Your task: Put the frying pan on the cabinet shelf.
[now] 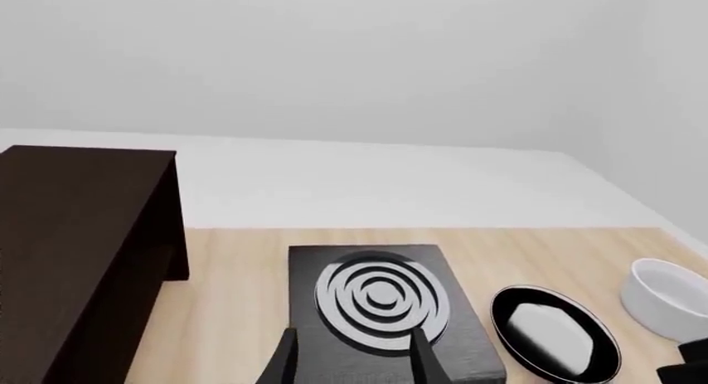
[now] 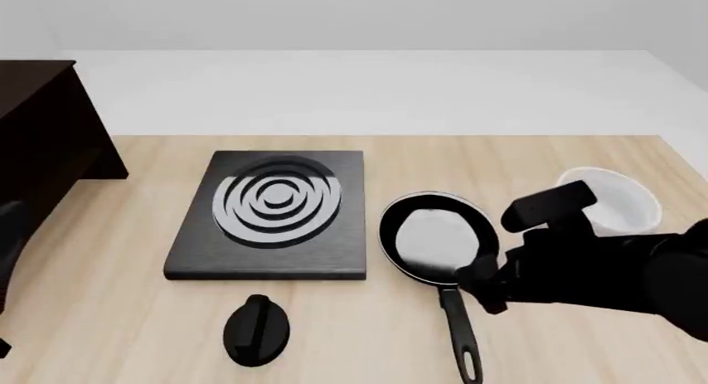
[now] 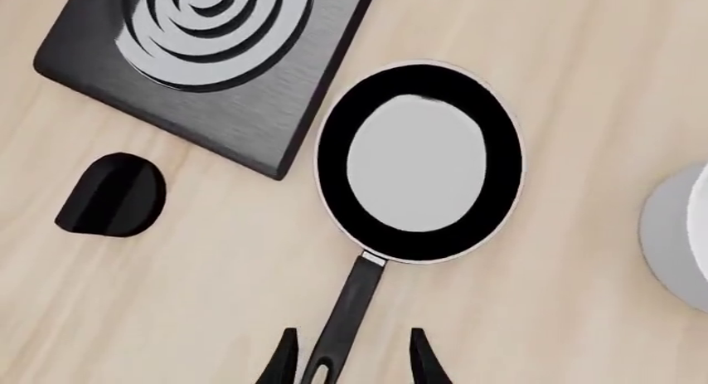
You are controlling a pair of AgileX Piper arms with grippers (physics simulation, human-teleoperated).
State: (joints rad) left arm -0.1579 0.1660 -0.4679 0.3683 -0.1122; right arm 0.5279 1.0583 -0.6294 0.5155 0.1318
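The table [image 2: 111, 318] carries all loose items. The cabinet [image 2: 45, 143] stands at the far left edge, dark brown, with its top board visible; no shelf can be made out from these views. The stove plate [image 2: 271, 214] lies flat near the table's centre, silver rings up. The right arm [image 2: 619, 272] reaches in from the right, above the pan handle. The pan [image 2: 437, 235] sits upright on the table just right of the stove plate, apart from it, well away from the cabinet, its handle [image 2: 459, 334] pointing toward the near edge. The bowl [image 2: 619, 201] stands right of the pan. The knob [image 2: 257, 328] lies in front of the stove plate.

The right gripper [image 3: 351, 359] is spread wide, fingers either side of the handle, not touching it. The left gripper [image 1: 356, 359] is likewise spread, holding nothing, above the stove plate.
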